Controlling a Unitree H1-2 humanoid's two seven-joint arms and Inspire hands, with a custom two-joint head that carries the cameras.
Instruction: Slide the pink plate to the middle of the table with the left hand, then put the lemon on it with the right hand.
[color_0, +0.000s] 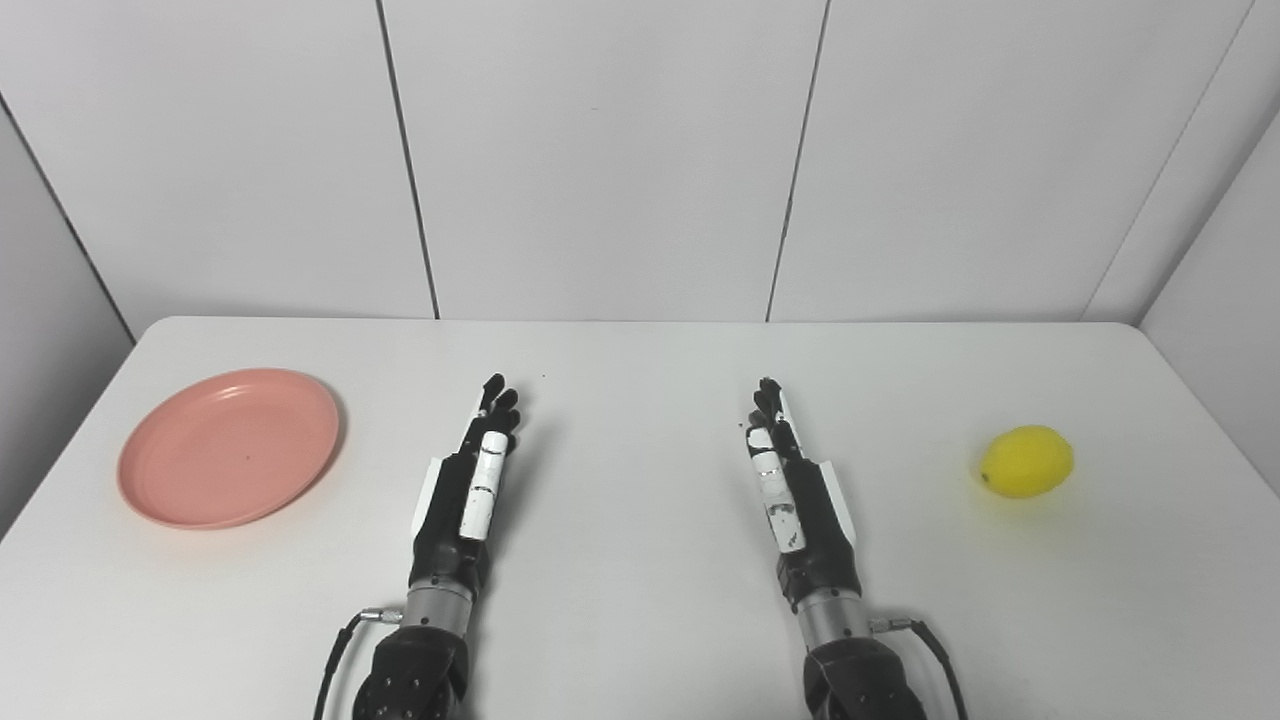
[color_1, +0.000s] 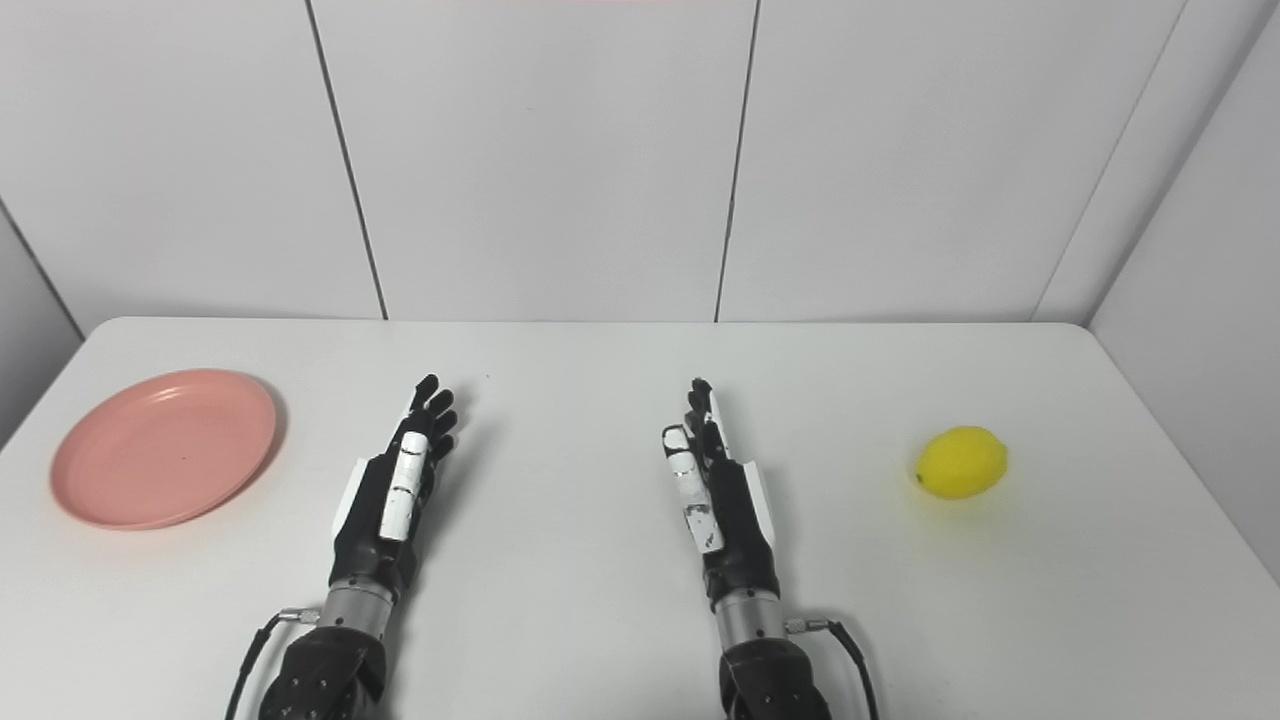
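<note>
A round pink plate (color_0: 230, 446) lies flat at the table's left side with nothing on it. A yellow lemon (color_0: 1026, 461) rests on the table at the far right. My left hand (color_0: 472, 475) lies over the table left of centre, fingers stretched straight forward, open and holding nothing, well to the right of the plate. My right hand (color_0: 787, 475) mirrors it right of centre, open with straight fingers, a good way left of the lemon.
The white table (color_0: 640, 380) ends at a white panelled wall behind. Its left and right edges run close past the plate and the lemon. Cables trail from both wrists near the front edge.
</note>
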